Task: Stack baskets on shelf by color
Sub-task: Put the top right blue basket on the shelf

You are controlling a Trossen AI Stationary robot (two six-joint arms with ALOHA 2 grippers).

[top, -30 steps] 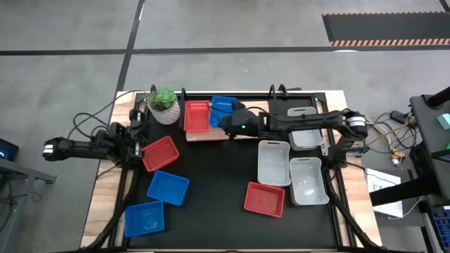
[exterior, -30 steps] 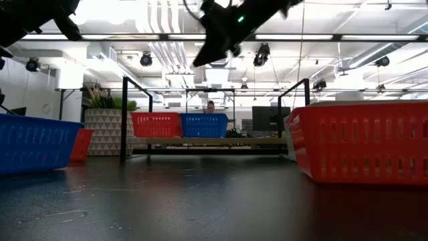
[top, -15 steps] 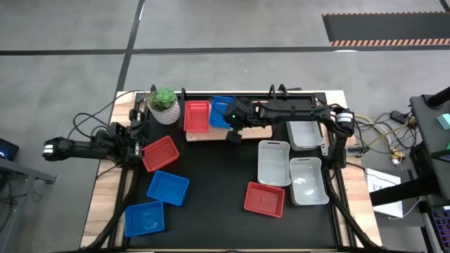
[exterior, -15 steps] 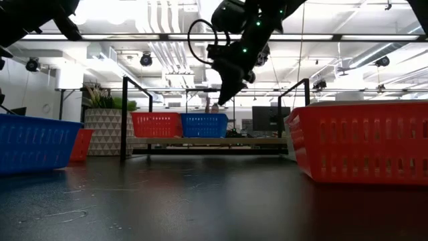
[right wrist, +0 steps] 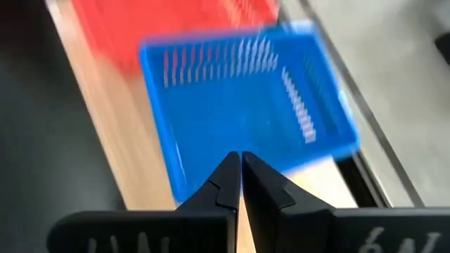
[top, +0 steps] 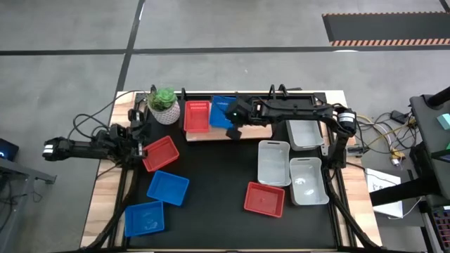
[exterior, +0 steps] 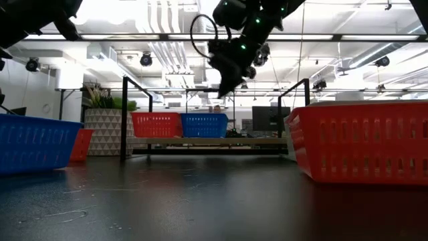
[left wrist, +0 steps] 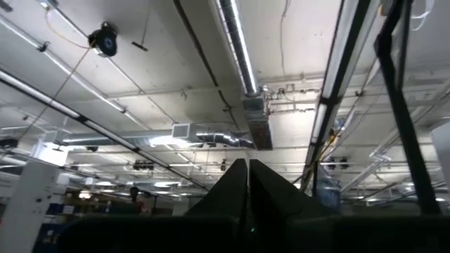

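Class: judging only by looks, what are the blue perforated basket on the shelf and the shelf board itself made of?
Blue perforated basket: probably moulded plastic, uniform saturated colour, thin walls with regular slots, slightly glossy. Shelf board: apparently light wood or wood-look laminate, pale tan and matt; motion blur hides any grain.

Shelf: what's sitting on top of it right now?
On the shelf: a red basket and a blue basket side by side, each empty. The right gripper, jaws shut, hangs over the blue one's near edge and hides part of the board.
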